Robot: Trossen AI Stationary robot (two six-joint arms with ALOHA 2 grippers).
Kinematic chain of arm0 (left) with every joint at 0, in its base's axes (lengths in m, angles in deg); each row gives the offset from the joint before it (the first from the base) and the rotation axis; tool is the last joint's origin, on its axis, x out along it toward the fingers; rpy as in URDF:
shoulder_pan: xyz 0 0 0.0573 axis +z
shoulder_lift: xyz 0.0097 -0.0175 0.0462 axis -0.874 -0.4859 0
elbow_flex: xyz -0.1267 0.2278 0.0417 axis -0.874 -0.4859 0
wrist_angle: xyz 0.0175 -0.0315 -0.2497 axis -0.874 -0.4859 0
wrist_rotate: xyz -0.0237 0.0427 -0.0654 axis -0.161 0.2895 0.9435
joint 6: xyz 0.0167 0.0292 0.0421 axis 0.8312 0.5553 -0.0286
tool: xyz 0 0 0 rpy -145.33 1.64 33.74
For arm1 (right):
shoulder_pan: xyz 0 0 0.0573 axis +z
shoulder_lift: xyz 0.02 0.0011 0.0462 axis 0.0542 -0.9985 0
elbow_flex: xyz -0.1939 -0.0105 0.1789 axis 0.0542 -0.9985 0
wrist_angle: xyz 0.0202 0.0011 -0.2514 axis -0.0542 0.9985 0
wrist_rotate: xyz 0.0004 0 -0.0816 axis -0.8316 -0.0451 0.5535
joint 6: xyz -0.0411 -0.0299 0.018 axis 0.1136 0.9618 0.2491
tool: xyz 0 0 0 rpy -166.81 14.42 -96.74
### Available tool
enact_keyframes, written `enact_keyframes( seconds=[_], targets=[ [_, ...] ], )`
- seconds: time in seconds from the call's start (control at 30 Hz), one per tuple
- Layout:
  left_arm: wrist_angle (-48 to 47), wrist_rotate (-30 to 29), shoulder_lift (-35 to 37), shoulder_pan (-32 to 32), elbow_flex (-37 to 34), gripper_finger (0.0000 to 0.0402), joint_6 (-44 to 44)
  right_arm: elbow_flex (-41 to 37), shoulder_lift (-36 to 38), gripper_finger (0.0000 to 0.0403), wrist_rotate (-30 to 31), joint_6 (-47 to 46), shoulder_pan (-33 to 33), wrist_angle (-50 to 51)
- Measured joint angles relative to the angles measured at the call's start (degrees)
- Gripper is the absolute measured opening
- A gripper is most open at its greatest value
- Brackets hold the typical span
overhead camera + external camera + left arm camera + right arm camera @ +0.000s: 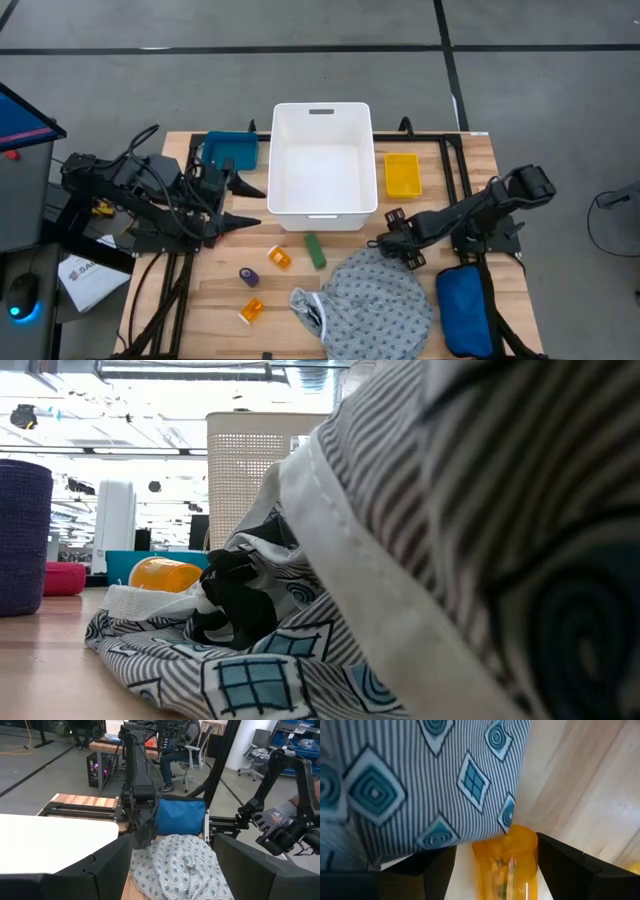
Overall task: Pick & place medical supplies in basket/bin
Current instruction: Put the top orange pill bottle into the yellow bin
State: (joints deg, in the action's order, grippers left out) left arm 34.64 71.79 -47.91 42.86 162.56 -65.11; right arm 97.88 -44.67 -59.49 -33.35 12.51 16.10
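The high view is looking straight down on the whole table. The low view is sitting at tabletop height, pressed close against the gown. Both wrist views are also sharing that gown, the right one nearest.

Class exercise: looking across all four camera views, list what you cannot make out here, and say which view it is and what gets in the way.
- Low view: the patterned gown fills the right of the frame and hides most of the table and both arms.
- Right wrist view: the orange pill bottle is partly under the gown and cut off by the picture's edge.
- High view: whether the right gripper holds anything; too small, at the gown's edge.
- High view: the label on the purple piece; too small.
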Motion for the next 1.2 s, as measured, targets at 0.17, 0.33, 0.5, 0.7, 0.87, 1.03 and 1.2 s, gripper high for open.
enact_keyframes(
  seconds=[0.17,0.33,0.5,0.7,0.87,1.03,1.2],
  targets=[
    [0.1,0.0,0.0,0.0,0.0,0.0274,-0.4,0.1,-0.9,0.026,0.0,-2.4,0.0,-0.1],
    [0.1,0.0,0.0,0.0,0.0,0.0274,-1.0,-0.1,0.2,0.0251,0.1,-3.1,0.1,-0.5],
    [0.2,-0.1,0.0,0.0,0.0,0.0274,-1.2,-0.1,0.3,0.0214,0.2,-4.1,0.0,-0.9],
    [1.1,-0.2,0.0,0.0,0.0,0.0274,-1.3,0.0,0.3,0.0174,0.3,-7.6,0.0,-0.5],
    [1.1,-0.2,0.0,0.0,0.0,0.0274,-1.3,0.0,0.4,0.0191,0.3,-9.1,0.0,-0.3],
    [1.1,-0.2,0.0,0.0,0.0,0.0274,-1.3,0.0,0.4,0.0233,0.3,-10.1,0.2,-0.2],
    [1.1,-0.2,0.0,0.0,0.0,0.0274,-1.3,0.0,0.4,0.0224,0.3,-10.1,0.5,0.2]
  ],
)
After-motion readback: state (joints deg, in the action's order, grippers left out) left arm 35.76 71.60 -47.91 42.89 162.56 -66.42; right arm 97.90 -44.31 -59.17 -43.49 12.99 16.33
